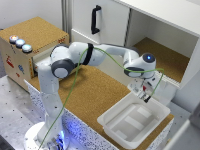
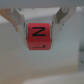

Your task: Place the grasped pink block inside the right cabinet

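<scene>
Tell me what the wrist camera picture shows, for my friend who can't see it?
The gripper holds a small pink block between its two fingers, with a black letter like N or Z on the block's face. Behind it is a blurry pale surface.

A robot test lab.
A white robot arm (image 1: 75,57) stands at a cork worktop (image 1: 95,92) with mock cabinet (image 1: 165,50) and button box (image 1: 30,47).
</scene>
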`<move>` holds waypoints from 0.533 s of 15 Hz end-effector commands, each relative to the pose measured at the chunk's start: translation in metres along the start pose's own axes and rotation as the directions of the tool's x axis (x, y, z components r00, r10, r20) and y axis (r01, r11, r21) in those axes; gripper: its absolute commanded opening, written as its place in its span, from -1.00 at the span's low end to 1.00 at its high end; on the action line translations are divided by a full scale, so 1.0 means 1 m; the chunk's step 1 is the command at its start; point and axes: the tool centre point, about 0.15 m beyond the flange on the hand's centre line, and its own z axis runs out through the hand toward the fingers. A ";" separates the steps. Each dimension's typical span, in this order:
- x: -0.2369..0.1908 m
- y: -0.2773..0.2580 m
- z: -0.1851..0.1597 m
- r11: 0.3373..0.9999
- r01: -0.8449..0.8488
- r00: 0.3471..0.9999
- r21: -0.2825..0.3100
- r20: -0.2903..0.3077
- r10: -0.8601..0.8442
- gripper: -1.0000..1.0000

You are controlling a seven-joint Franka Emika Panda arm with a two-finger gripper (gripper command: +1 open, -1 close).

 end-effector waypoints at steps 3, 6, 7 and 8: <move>0.090 -0.065 -0.014 0.999 0.025 0.995 0.034 -0.099 -0.022 -1.00; 0.105 -0.091 -0.007 1.000 0.019 0.989 0.010 -0.149 -0.018 -1.00; 0.108 -0.095 -0.001 1.000 0.022 0.987 0.004 -0.159 -0.021 -1.00; 0.111 -0.100 0.004 1.000 0.028 0.983 -0.001 -0.179 -0.028 -1.00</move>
